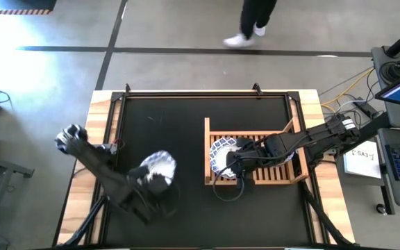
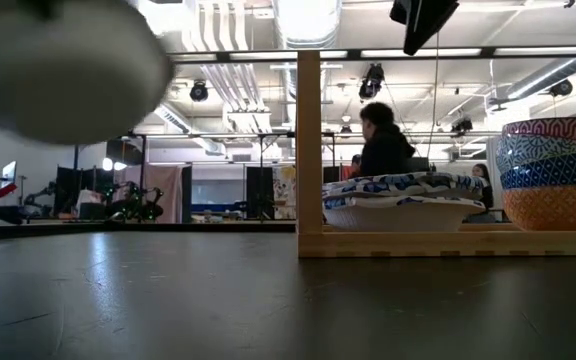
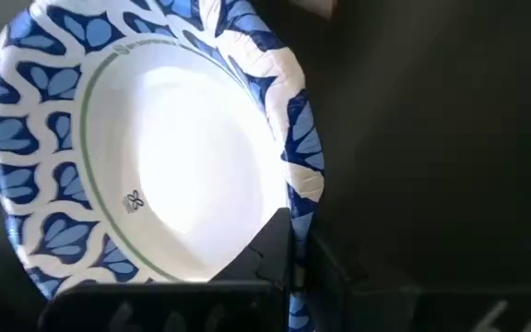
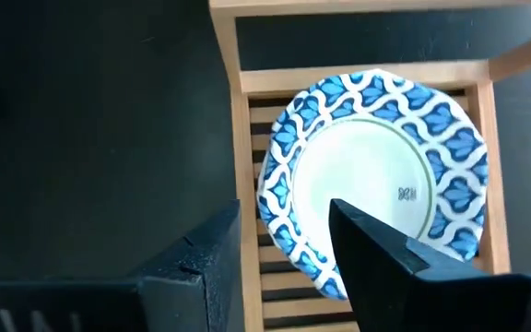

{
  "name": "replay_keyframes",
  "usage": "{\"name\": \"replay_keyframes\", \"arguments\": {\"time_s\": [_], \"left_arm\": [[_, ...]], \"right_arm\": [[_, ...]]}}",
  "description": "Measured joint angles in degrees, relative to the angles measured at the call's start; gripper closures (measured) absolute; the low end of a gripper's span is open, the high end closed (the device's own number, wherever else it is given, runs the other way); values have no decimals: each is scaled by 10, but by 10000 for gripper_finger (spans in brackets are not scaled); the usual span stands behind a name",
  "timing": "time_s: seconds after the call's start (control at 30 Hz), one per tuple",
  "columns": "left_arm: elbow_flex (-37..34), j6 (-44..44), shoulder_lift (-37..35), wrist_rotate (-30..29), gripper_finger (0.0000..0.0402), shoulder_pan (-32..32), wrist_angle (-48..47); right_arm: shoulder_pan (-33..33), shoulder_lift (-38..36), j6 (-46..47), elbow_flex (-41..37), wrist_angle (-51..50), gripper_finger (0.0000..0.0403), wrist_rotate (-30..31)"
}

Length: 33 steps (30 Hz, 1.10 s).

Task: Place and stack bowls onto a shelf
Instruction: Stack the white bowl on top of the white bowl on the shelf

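My left gripper [image 1: 160, 179] is shut on a blue-and-white patterned bowl [image 1: 158, 167] with a white inside [image 3: 173, 157], held over the black mat left of the shelf. In the low view this bowl [image 2: 58, 60] hangs blurred, well above the tabletop. The light-wood slatted shelf [image 1: 283, 177] sits right of centre. On its left end rests a stack of blue-and-white bowls [image 2: 398, 195] [image 4: 367, 175]. A stack of small coloured bowls [image 2: 558, 170] stands on its right part. My right gripper [image 4: 284, 249] [image 2: 420, 25] hovers open above the blue-and-white stack [image 1: 221, 154], touching nothing. My left gripper pinches the bowl's rim [image 3: 300, 198], one finger [image 3: 275, 244] inside the white hollow and the other [image 3: 330, 272] outside the patterned wall. The bowl is lifted clear of the mat.
The black mat [image 1: 165, 118] covers the table between wooden side strips. The shelf's upright corner post [image 2: 308, 150] rises beside the stacked bowls. A person [image 2: 383, 140] sits in the room behind the table, and a person's feet [image 1: 245, 35] show beyond the far edge.
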Motion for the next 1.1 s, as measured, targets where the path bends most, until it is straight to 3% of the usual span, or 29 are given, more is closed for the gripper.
{"name": "replay_keyframes", "arguments": {"time_s": [0.1,0.2,0.3,0.4,0.53,0.67,1.1], "left_arm": [[0,102,-46,-78,400,24,38],[0,251,-74,-115,401,41,101],[0,402,-89,-117,401,52,149],[0,496,-98,-96,401,61,161],[0,536,-98,-37,401,75,154],[0,568,-95,7,401,81,156],[10,658,-93,10,401,93,194]], "right_arm": [[0,0,-35,0,11,252,0],[0,0,-85,0,33,255,0],[0,-2,-135,0,63,257,1],[0,-3,-185,14,68,259,29],[0,-4,-258,37,82,264,79],[0,-4,-359,51,140,269,85],[0,-3,-452,53,225,253,7]]}}
